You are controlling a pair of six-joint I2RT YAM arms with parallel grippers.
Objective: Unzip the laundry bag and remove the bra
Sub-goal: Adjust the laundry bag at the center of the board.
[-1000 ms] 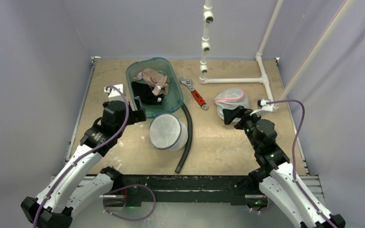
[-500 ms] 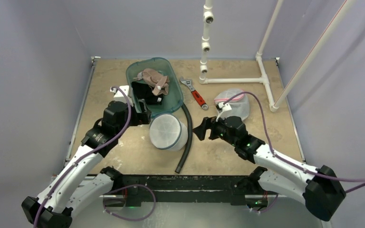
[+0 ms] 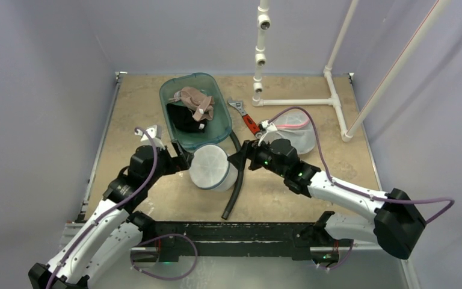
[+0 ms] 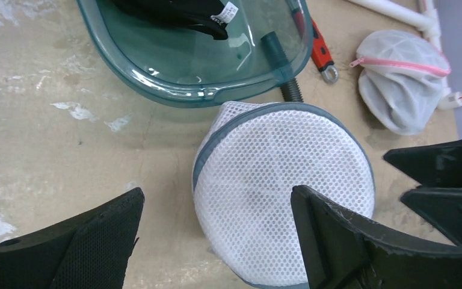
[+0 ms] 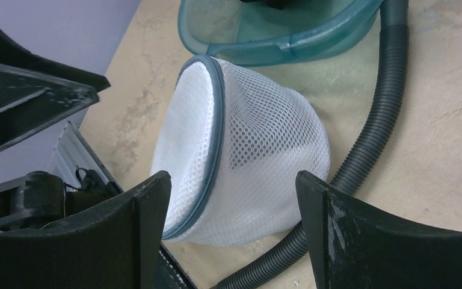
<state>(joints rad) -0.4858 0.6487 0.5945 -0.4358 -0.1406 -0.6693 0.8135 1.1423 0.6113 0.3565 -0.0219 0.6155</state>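
Sandy table [image 3: 313,186], both arms closing around the mesh laundry bag [image 3: 212,168].
It stands mid-table against the green tub's [image 3: 219,129] near end. The left gripper [image 3: 181,158] and right gripper [image 3: 242,158] flank it, jaws spread and empty, probably to pin it for unzipping.

Jaws apart over white mesh laundry bag [image 4: 280,180]; teal tub [image 4: 156,91] just beyond; dark shape [image 4: 442,165] right, maybe other arm.
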